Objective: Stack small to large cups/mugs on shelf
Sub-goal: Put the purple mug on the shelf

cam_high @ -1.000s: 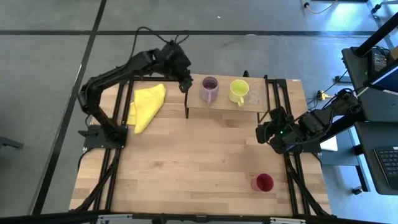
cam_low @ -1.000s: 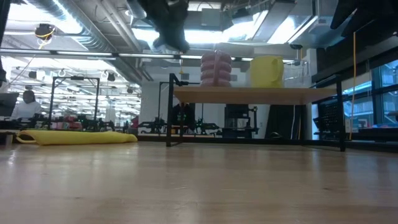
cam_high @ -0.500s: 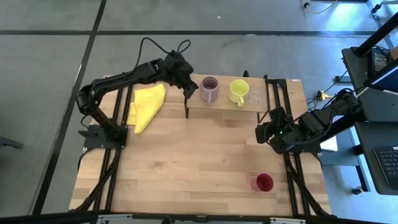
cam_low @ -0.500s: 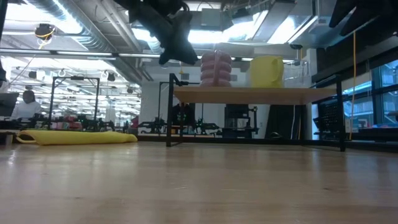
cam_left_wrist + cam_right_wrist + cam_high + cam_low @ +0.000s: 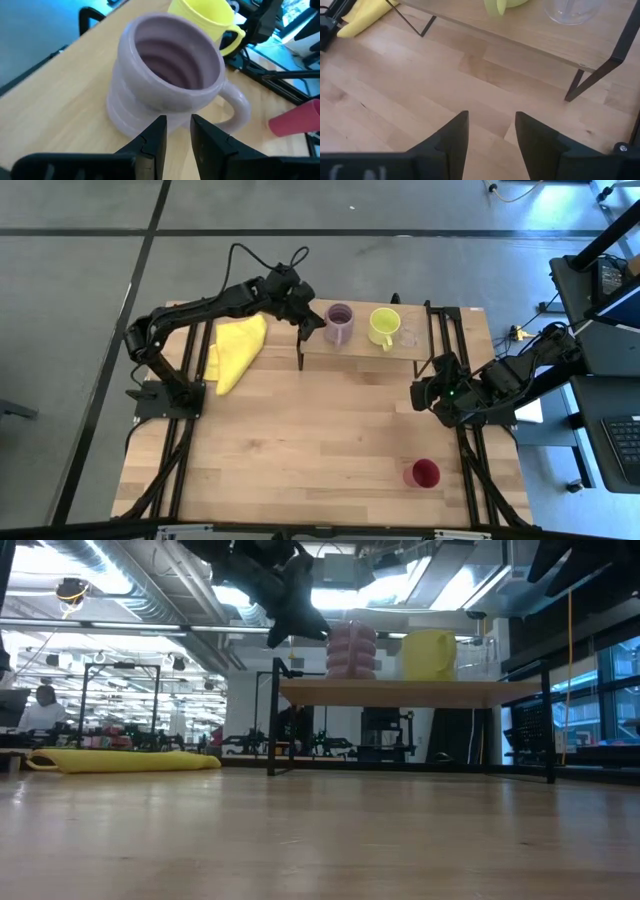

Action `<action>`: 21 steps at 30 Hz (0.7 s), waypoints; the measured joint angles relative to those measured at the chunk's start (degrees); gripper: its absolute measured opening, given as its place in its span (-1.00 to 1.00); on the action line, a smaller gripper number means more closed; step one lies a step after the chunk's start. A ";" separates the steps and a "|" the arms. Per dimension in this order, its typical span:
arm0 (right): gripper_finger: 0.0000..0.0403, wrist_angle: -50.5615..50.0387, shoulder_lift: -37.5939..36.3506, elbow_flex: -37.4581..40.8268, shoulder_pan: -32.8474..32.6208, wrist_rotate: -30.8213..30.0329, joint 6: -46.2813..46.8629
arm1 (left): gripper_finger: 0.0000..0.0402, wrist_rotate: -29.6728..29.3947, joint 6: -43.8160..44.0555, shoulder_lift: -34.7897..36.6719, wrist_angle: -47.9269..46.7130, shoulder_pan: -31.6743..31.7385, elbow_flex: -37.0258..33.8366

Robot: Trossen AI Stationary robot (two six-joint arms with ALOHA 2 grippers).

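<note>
The shelf (image 5: 362,358) stands at the table's far edge. On it, from left to right, rest a lilac mug (image 5: 339,324), a yellow-green mug (image 5: 382,327) and a clear glass (image 5: 407,335), each upright on its base. A dark red cup (image 5: 422,473) stands on the table near the front right. My left gripper (image 5: 177,134) is at the lilac mug's (image 5: 165,75) left side, its fingers a narrow gap apart with nothing between them. My right gripper (image 5: 491,131) hangs open over the table's right side (image 5: 424,394), in front of the shelf. My left gripper comes slanting down from the table's left, and its fingertips (image 5: 161,125) stand right at the lilac mug's outer wall (image 5: 131,112), high up on the left side, near the rim. I cannot tell whether they touch it.
A yellow cloth (image 5: 238,350) lies on the table left of the shelf. The shelf's black legs (image 5: 301,358) and black frame rails (image 5: 440,340) stand at its ends. Bare tabletop (image 5: 300,430) stretches in front of the shelf. A person (image 5: 45,705) sits far behind the table.
My left gripper has come down and moved toward the table's right, up to the lilac mug's side, and has tipped from pointing steeply down to a flatter slant. Its finger gap looks the same.
</note>
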State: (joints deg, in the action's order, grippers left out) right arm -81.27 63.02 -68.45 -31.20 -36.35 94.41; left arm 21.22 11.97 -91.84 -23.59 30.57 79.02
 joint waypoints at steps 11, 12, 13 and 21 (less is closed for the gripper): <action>-0.19 0.52 0.02 -0.02 0.01 -0.10 0.02 | -0.60 2.44 1.20 -4.25 2.65 -0.80 0.01; -0.19 0.52 0.02 -0.02 0.02 -0.12 0.02 | -0.60 2.65 1.20 -4.26 2.90 -0.81 0.01; -0.19 0.52 0.02 0.00 0.02 -0.10 0.04 | -0.60 2.79 1.17 -4.26 3.07 -0.81 0.01; -0.19 0.76 0.02 0.00 0.02 -0.07 0.02 | -0.60 -2.04 -0.07 -4.26 2.20 0.33 0.01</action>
State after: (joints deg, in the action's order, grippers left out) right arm -80.51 63.05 -68.45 -31.18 -36.42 94.43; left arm 19.18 11.89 -96.09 -21.39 30.90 79.02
